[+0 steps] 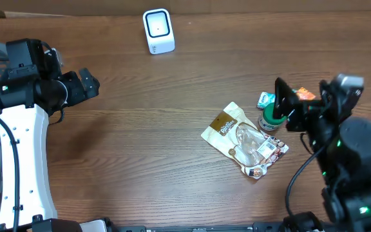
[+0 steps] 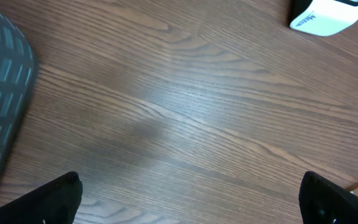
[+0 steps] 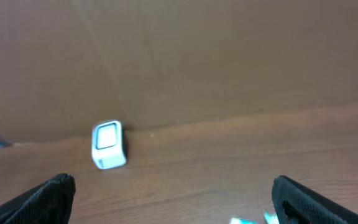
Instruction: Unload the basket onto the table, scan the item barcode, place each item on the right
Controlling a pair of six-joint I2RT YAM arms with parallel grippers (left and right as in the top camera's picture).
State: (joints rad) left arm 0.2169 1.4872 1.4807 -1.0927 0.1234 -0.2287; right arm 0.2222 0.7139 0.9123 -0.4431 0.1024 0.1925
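Here the pouch (image 1: 243, 138) lies beside the wide-open, empty right gripper (image 1: 287, 103), far from the open left gripper (image 1: 93, 86).

The white left arm (image 1: 21, 161) stretches forward, its left gripper (image 1: 87, 86) turned inward, jaws spread wide. Opposite, the dark right arm (image 1: 356, 145) stands bent, its right gripper (image 1: 282, 96) also aimed inward, fingers (image 3: 48, 199) likewise wide apart.

Light's even and soft, fairly bright, no hard shadows. Faint pale sheen on the table (image 2: 185, 106) in my left wrist view. Right wrist view is blurry: scanner (image 3: 108, 145) fuzzy, whites washed out. My left fingertips (image 2: 48, 199) are black, defocused blobs at the edge.
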